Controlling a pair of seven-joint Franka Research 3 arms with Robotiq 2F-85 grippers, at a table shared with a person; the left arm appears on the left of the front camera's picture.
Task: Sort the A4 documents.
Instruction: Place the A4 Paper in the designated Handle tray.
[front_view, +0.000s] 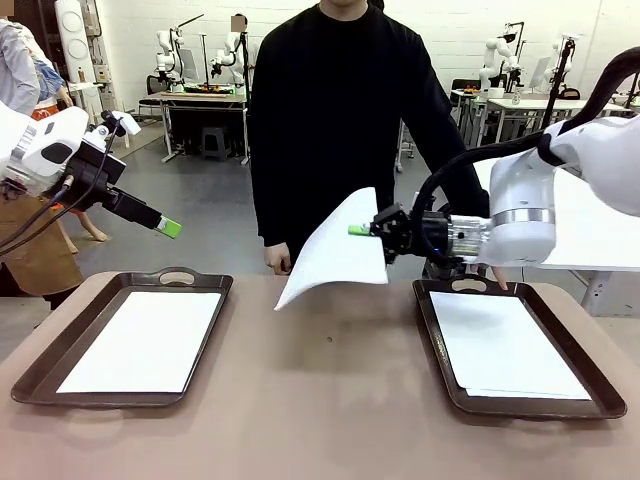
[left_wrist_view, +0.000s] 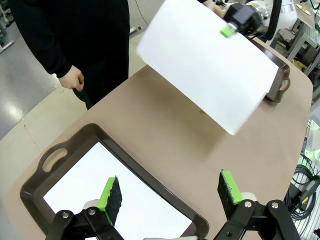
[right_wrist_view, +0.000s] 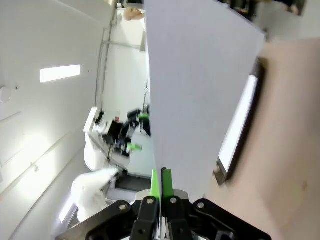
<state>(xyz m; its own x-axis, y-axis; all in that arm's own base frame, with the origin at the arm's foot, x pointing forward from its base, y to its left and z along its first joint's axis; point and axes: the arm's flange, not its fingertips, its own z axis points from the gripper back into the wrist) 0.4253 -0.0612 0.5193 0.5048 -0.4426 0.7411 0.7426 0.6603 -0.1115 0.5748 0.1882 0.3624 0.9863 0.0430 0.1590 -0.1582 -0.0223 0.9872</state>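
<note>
My right gripper (front_view: 360, 230) is shut on the edge of a white A4 sheet (front_view: 335, 255), holding it in the air above the middle of the table, tilted down toward the left. The left wrist view shows that sheet (left_wrist_view: 210, 65) and the right gripper (left_wrist_view: 229, 31) farther off. In the right wrist view the sheet (right_wrist_view: 200, 90) rises from the closed fingertips (right_wrist_view: 161, 180). My left gripper (front_view: 165, 225) hangs open and empty above the left tray; its pads (left_wrist_view: 111, 197) stand wide apart. More A4 sheets lie in the left tray (front_view: 145, 340) and the right tray (front_view: 505, 345).
Two dark brown handled trays sit on the brown table, one left (front_view: 60, 350) and one right (front_view: 430, 330). A person in black stands at the far edge, one hand (front_view: 278, 260) hanging near the table and the other by the right tray's handle (front_view: 497, 275).
</note>
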